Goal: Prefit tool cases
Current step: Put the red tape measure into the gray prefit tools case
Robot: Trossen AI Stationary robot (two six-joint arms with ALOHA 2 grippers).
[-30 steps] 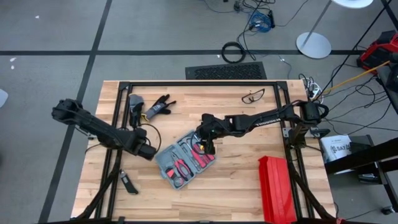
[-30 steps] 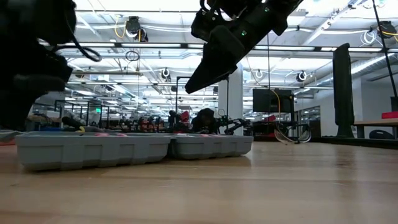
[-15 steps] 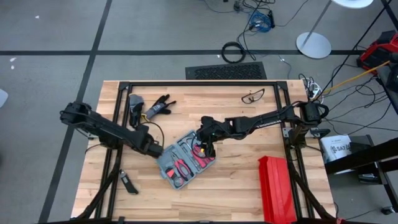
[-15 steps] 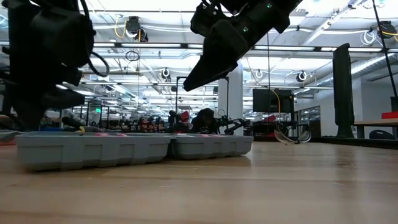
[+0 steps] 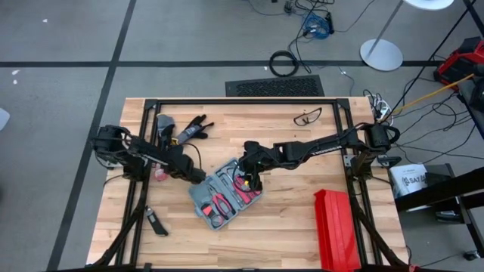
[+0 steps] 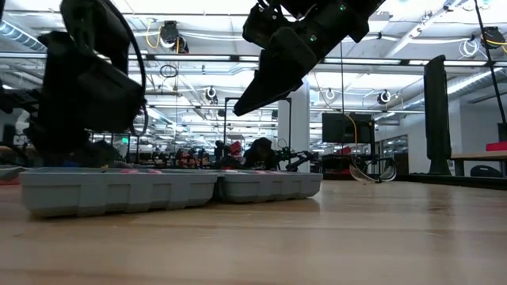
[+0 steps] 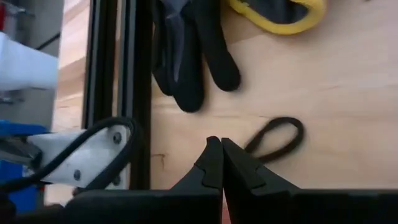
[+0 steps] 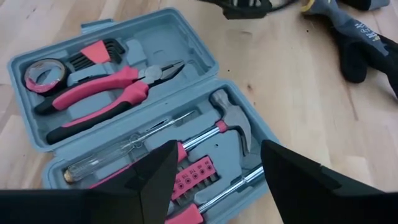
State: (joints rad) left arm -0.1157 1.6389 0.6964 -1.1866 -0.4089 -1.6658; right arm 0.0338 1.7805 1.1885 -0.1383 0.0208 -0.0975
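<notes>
Tool case lying open on table; right gripper, fingers spread, hovers above its hammer half; left gripper, fingers pressed together, at its edge.

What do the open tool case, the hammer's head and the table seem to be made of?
The tool case looks like moulded plastic, blue-grey and matte: rounded corners and recesses shaped to each tool. The hammer head looks like bare steel, grey with a dull shine, though that is a guess from the sheen. The table appears to be pale wood, with visible grain and strips joined side by side.
</notes>
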